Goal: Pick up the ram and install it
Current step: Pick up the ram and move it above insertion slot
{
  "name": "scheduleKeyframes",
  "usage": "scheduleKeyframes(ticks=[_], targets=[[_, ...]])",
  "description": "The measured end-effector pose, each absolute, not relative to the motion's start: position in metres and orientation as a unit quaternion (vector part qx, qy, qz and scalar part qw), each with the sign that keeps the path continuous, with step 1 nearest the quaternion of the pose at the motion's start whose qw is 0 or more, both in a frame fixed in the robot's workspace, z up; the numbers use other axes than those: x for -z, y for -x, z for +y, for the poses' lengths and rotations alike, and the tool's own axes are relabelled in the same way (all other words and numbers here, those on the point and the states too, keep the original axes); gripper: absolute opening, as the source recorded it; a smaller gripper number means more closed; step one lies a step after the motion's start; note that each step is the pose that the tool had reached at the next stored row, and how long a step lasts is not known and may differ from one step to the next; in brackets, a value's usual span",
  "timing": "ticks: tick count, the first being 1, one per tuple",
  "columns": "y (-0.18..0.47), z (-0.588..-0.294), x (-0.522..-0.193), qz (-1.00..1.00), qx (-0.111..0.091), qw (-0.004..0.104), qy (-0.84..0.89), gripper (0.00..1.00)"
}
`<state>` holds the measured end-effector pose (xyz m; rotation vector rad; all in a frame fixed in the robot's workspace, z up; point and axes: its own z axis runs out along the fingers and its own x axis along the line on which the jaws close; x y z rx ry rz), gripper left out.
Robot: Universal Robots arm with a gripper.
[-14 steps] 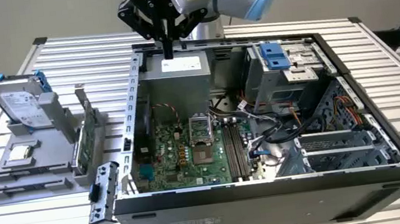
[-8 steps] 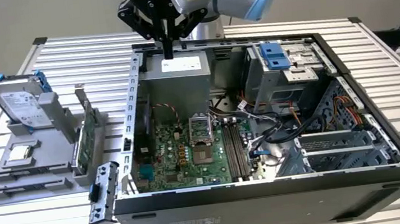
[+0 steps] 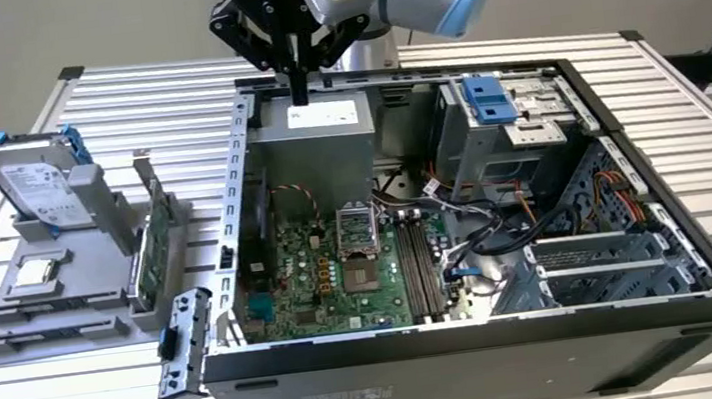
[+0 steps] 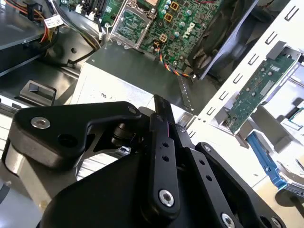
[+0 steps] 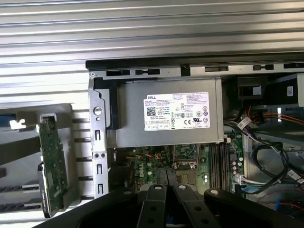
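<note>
1. Black gripper hangs over the silver power supply at the far end of the open case, above it and not touching.
2. Fingers drawn together, with no gap visible in either wrist view. I can make out no board between them, but a thin one seen edge-on cannot be ruled out.
3. Ram: not located with confidence. The memory slots beside the processor socket on the motherboard are too small to show whether one is filled.
4. Grey fixture on the exterior view's left carries the hard drive and the green card. No ram stick is identified there.
5. Judgement: progress is uncertain. Neither pick-up nor seating is confirmed, and the gripper is well apart from the slots.
</note>
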<state>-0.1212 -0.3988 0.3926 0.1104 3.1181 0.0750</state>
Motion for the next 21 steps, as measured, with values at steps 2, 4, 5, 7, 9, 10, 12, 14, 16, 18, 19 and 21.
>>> scheduleKeyframes(ticks=[2, 4, 5, 7, 9, 10, 12, 14, 16, 18, 19, 21], targets=[[0.121, -0.399, -0.393, 0.999, -0.024, 0.01, -0.035, 0.0], [0.121, -0.399, -0.393, 0.999, -0.024, 0.01, -0.035, 0.0], [0.121, -0.399, -0.393, 0.999, -0.024, 0.01, -0.035, 0.0], [0.122, -0.399, -0.393, 0.999, -0.024, 0.01, -0.035, 0.0], [0.123, -0.399, -0.393, 0.999, -0.024, 0.01, -0.035, 0.0], [0.124, -0.399, -0.393, 0.999, -0.024, 0.01, -0.035, 0.0], [0.127, -0.399, -0.393, 0.999, -0.024, 0.01, -0.035, 0.0], [0.13, -0.399, -0.393, 0.999, -0.024, 0.01, -0.035, 0.0], [0.133, -0.399, -0.393, 0.999, -0.024, 0.01, -0.035, 0.0], [0.136, -0.399, -0.393, 0.999, -0.024, 0.01, -0.035, 0.0], [0.138, -0.399, -0.393, 0.999, -0.024, 0.01, -0.035, 0.0], [0.142, -0.399, -0.393, 0.999, -0.024, 0.01, -0.035, 0.0]])
